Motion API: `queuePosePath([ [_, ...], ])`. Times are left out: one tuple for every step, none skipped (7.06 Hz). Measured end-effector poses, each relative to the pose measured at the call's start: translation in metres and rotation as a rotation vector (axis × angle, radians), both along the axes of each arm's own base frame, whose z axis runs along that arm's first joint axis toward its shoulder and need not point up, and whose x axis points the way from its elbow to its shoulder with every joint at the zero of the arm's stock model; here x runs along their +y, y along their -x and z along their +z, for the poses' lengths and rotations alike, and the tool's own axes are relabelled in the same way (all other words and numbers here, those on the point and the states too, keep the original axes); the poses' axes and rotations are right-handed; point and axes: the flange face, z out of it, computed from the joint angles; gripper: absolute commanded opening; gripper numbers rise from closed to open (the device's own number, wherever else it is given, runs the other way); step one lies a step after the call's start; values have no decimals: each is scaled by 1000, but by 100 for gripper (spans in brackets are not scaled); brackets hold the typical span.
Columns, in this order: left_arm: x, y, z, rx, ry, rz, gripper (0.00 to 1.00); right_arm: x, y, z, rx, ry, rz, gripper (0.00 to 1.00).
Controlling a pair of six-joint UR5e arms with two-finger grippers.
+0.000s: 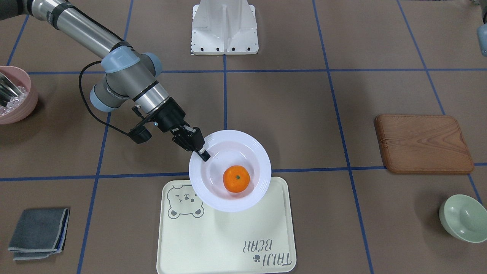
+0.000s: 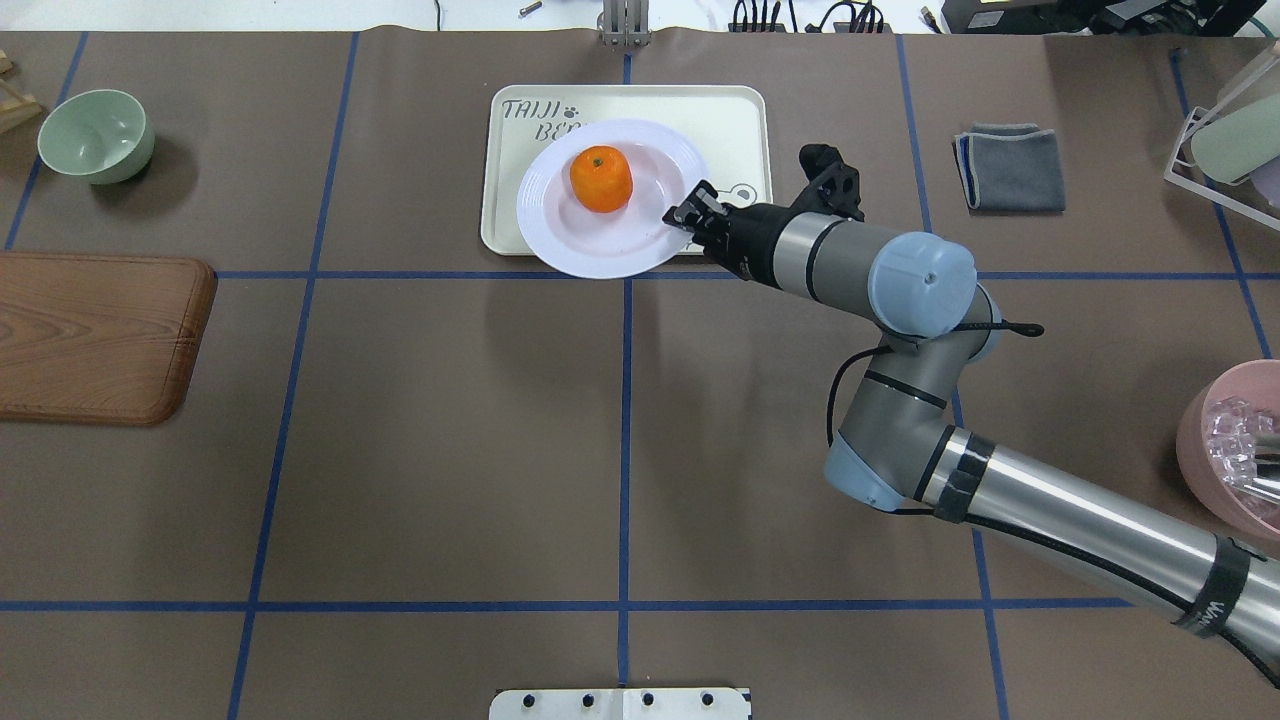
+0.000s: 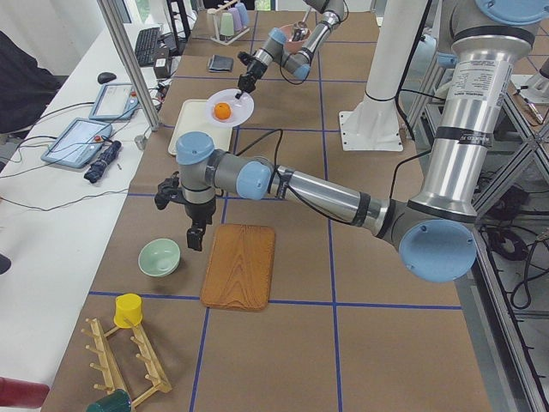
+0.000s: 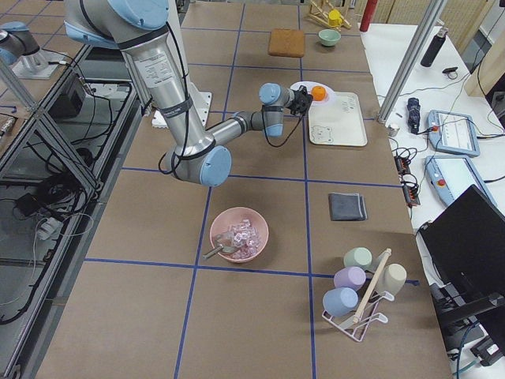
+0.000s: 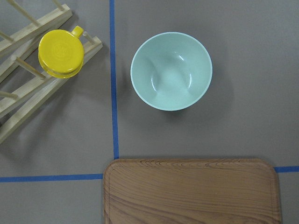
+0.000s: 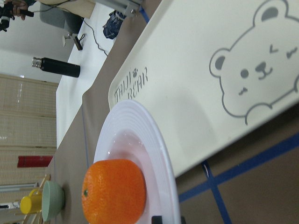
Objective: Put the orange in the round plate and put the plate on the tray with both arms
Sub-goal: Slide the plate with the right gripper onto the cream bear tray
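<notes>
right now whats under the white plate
The tray lies under the plate, which seems lifted off it in the right gripper. The plate hides the tray's robot-side edge and, from overhead, part of its lettering.

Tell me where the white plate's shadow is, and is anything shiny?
Exterior front-facing view: the round plate throws a soft grey shadow onto the tray just below it in the picture, so it looks lifted. Left wrist-mounted view: the pale green bowl has little bright glints inside. Right wrist-mounted view: the picture is tipped sideways, and the orange looks sharp.
</notes>
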Motion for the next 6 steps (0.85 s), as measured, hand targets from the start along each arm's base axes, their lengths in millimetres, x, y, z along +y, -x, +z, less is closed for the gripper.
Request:
queuePosePath([
  [9, 2, 11, 6, 4, 21, 99, -27, 4, -2, 31, 31, 25, 0],
  [12, 4, 15, 15, 9, 25, 99, -49, 11, -1, 55, 59, 43, 0],
  [14, 4, 17, 20, 12, 25, 99, -62, 19, 5, 79, 84, 51, 0],
  [14, 5, 17, 21, 14, 25, 99, -70, 28, 13, 101, 106, 46, 0],
  [14, 5, 18, 21, 15, 24, 99, -74, 36, 21, 120, 124, 31, 0],
  [13, 5, 18, 21, 16, 24, 99, -74, 43, 27, 133, 136, 18, 63],
])
